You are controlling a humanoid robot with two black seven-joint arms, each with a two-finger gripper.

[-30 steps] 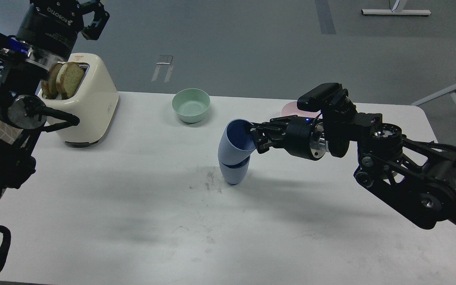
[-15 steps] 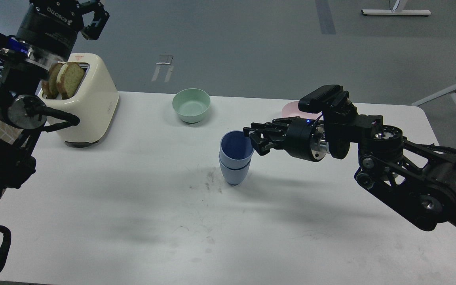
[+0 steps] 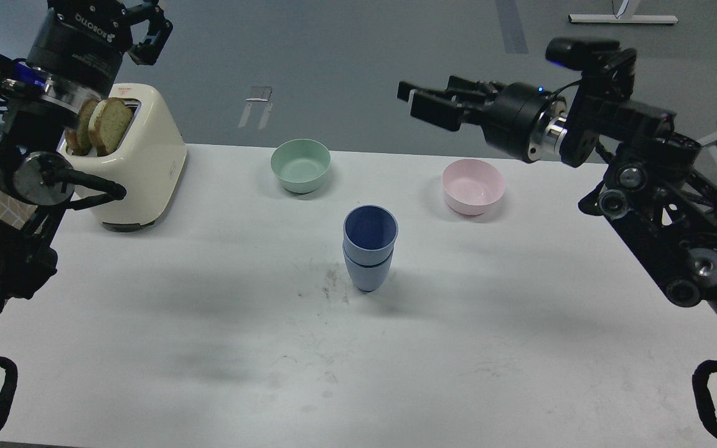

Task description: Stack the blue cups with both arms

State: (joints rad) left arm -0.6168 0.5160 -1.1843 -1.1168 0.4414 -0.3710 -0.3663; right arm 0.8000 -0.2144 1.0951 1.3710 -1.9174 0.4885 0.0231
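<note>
Your 2 blue cups (image 3: 369, 249) stand nested upright, at 7 o'clock from the right pincer (image 3: 424, 102), spread and empty; the left pincer (image 3: 147, 31) also spread, farther.

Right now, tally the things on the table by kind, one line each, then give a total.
Blue cups: 2, nested upright, upper cup inside lower cup
Bowls: 2, green bowl and pink bowl
Toaster: 1, cream toaster
Bread slices: 2, bread slices standing in the toaster's slots
Total: 7
</note>
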